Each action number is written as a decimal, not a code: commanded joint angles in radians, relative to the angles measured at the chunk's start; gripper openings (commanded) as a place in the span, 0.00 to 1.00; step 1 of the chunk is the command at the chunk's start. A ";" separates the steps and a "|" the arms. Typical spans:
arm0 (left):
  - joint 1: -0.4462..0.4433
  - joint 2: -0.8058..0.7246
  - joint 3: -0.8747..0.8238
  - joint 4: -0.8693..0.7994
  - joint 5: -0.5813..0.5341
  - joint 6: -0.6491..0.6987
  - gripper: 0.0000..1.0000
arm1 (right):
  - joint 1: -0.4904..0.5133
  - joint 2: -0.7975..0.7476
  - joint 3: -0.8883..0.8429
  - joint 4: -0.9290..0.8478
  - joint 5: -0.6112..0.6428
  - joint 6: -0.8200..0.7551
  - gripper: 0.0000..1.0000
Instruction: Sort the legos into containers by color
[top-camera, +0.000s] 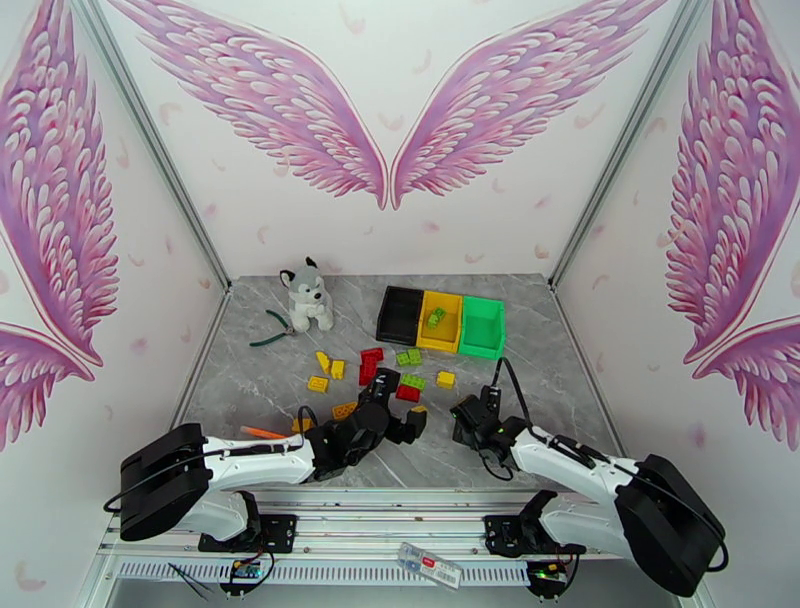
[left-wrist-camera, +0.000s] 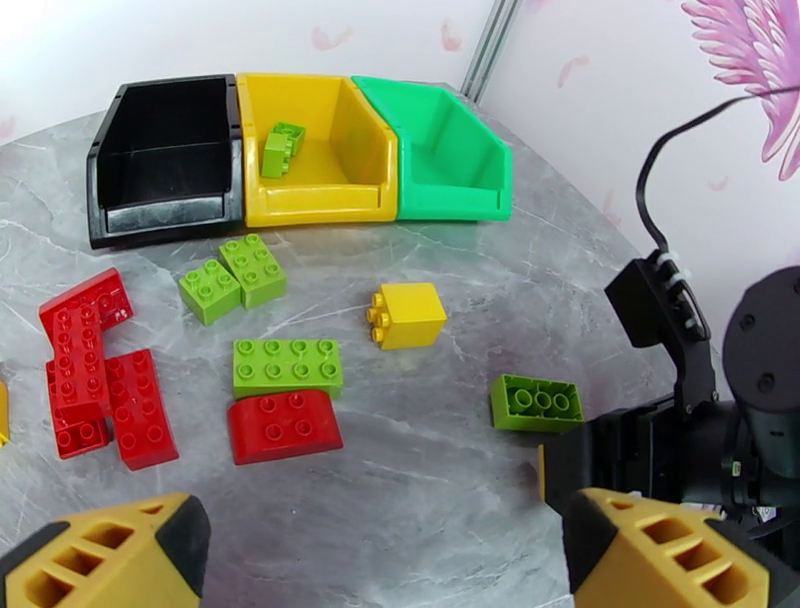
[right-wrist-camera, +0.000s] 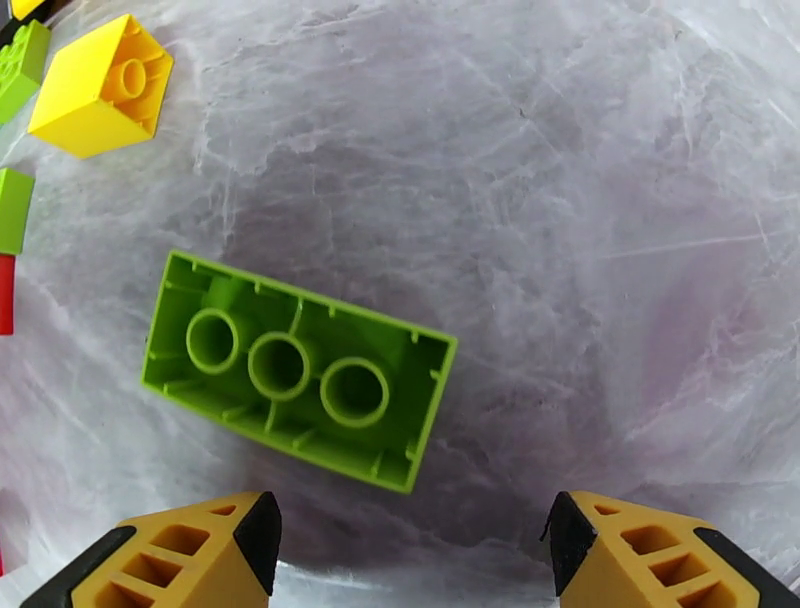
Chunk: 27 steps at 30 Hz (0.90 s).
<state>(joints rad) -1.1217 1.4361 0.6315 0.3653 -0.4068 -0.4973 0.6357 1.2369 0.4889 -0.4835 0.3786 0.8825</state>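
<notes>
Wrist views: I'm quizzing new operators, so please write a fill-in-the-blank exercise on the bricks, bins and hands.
1. Of the three joined open-top plastic bins, the ____ one holds small light green studded plastic bricks.
2. The light green rectangular plastic brick ahead of the right hand lies with its hollow underside facing ____.
3. The left hand is wide ____, gripping nothing.
Missing words: yellow; up; open.
</notes>
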 joint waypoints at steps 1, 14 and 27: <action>0.010 -0.018 -0.024 0.021 0.020 0.000 0.99 | -0.013 0.040 0.069 0.021 0.044 -0.014 0.77; 0.021 -0.051 -0.065 0.029 0.012 -0.015 0.99 | -0.212 0.217 0.192 0.138 -0.090 -0.157 0.77; 0.043 -0.037 -0.047 0.014 0.009 -0.006 0.99 | -0.186 0.191 0.137 0.170 -0.144 -0.155 0.64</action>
<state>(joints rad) -1.0893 1.4090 0.5758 0.3798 -0.3897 -0.5053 0.4374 1.4590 0.6498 -0.3157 0.2493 0.7319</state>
